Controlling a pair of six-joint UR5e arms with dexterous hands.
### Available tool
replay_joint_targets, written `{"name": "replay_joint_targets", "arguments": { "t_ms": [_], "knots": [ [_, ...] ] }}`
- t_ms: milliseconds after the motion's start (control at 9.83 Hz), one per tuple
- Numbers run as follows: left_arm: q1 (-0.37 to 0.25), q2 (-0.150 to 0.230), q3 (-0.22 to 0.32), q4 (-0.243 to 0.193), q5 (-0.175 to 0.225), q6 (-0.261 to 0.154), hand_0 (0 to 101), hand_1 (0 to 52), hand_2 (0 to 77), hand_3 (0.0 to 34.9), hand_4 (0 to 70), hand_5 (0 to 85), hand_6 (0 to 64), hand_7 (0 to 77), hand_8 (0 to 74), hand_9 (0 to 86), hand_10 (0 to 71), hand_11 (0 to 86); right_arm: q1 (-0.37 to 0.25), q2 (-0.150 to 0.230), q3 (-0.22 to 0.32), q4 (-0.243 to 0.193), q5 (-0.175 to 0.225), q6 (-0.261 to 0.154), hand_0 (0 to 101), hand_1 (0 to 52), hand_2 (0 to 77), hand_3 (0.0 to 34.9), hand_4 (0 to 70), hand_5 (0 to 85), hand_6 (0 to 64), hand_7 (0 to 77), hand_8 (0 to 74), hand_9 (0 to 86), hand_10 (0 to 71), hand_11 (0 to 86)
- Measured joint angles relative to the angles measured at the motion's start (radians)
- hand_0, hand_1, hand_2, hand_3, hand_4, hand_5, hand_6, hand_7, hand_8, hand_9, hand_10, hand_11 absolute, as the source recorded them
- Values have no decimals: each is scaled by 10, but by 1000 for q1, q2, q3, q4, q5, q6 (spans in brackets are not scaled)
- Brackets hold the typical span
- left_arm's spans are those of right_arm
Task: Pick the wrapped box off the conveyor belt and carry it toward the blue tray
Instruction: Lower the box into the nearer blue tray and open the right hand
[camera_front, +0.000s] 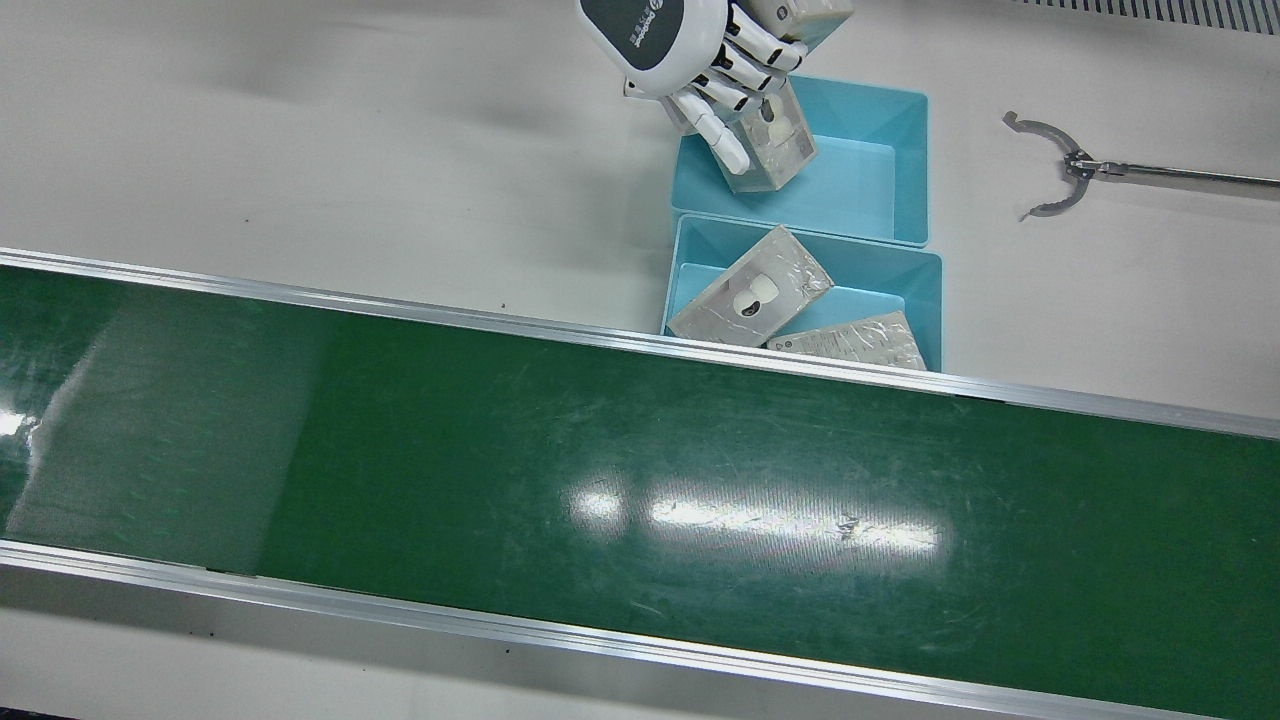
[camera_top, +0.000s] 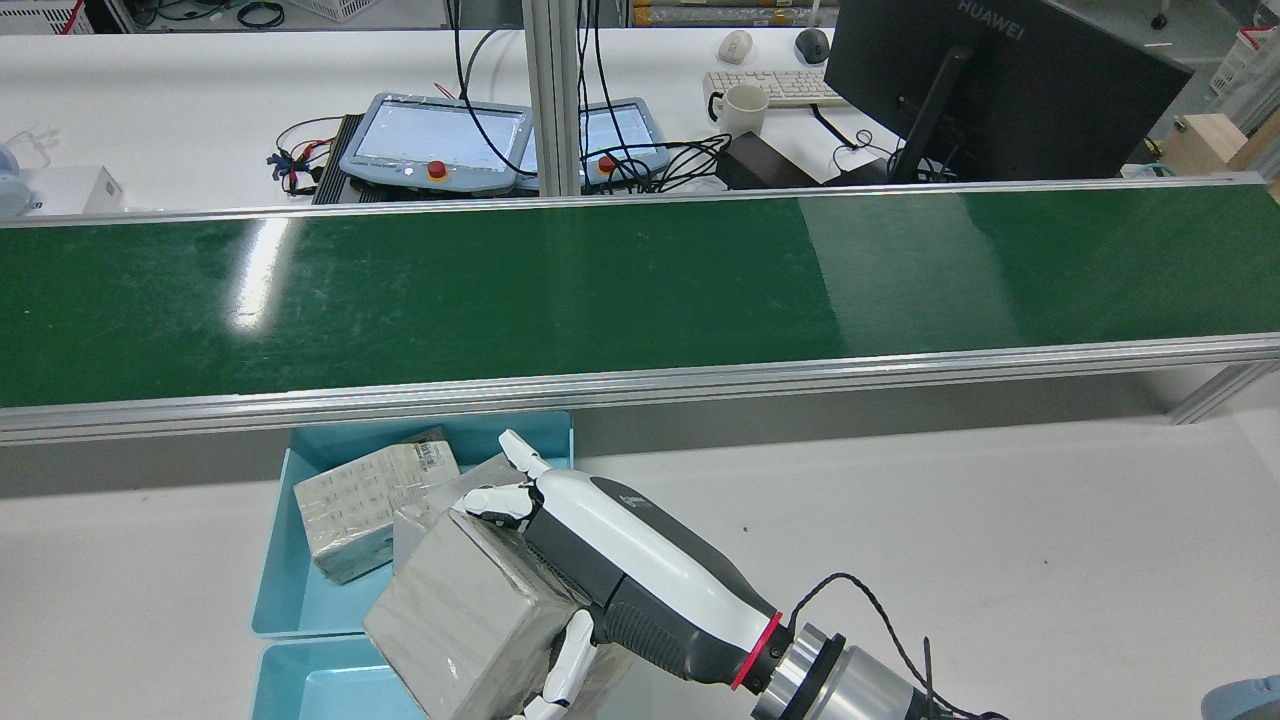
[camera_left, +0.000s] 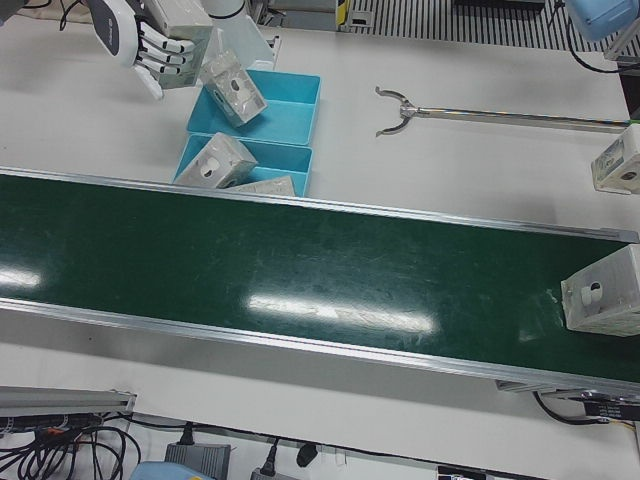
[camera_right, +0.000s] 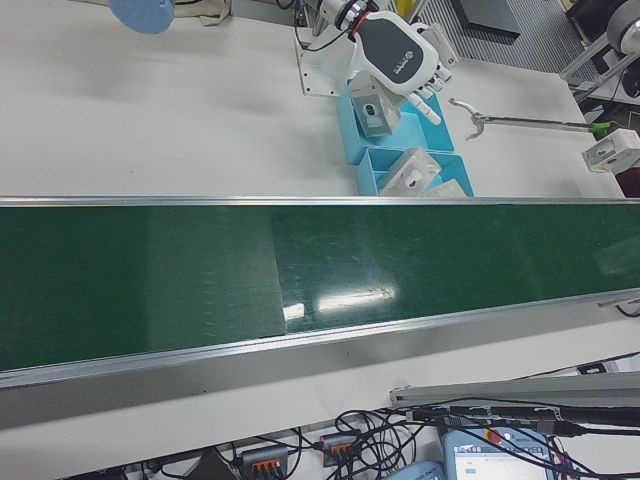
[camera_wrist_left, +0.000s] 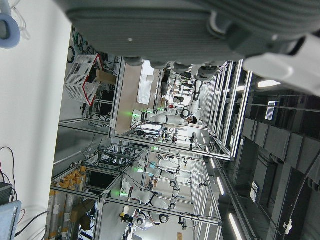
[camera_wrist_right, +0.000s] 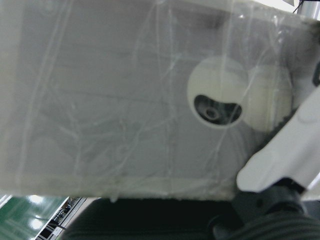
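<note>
My right hand (camera_top: 600, 560) is shut on a wrapped box (camera_top: 470, 620) and holds it in the air over the blue tray (camera_top: 300, 690) nearest the robot. In the front view the hand (camera_front: 690, 50) is at the top edge, with the held box (camera_front: 800, 15) partly cut off. The right hand view is filled by the wrapped box (camera_wrist_right: 130, 95). Another wrapped box (camera_front: 770, 140) leans inside that tray (camera_front: 900, 130), under my fingers. The left hand shows only in its own view, as dark pads (camera_wrist_left: 175, 30) at the top edge.
A second blue tray (camera_front: 900, 275) beside the belt holds two wrapped boxes (camera_front: 750, 290). The green conveyor belt (camera_front: 600, 450) carries one wrapped box (camera_left: 605, 290) at its far end. Another box (camera_left: 620, 165) and a metal grabber tool (camera_front: 1060, 170) lie on the white table.
</note>
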Motion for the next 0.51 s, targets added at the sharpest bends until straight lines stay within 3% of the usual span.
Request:
{"name": "replay_joint_targets", "arguments": {
  "t_ms": [102,203,305,407,508],
  "knots": [
    [0,0,0,0,0,0,0,0,5,0,0,5,0,5,5,0,0,0,-12,2,1,1,0,0,468,0,295,19,267,431,360,404,393,507,54,82],
    [0,0,0,0,0,0,0,0,11,0,0,5,0,5,0,5,5,0,-19,3,2,2,1,1,473,11,202,103,235,398,360,404,387,502,11,22],
    [0,0,0,0,0,0,0,0,11,0,0,5,0,5,0,5,5,0,-23,4,3,4,1,3,473,11,202,103,235,398,360,404,387,502,11,22],
    [0,0,0,0,0,0,0,0,11,0,0,5,0,5,0,5,0,0,-26,4,3,4,1,4,461,120,71,173,131,185,316,365,300,464,0,16],
    [0,0,0,0,0,0,0,0,5,0,0,5,0,5,0,5,0,0,-27,4,4,5,1,5,461,120,71,173,131,185,316,365,300,464,0,16]
  ]
}}
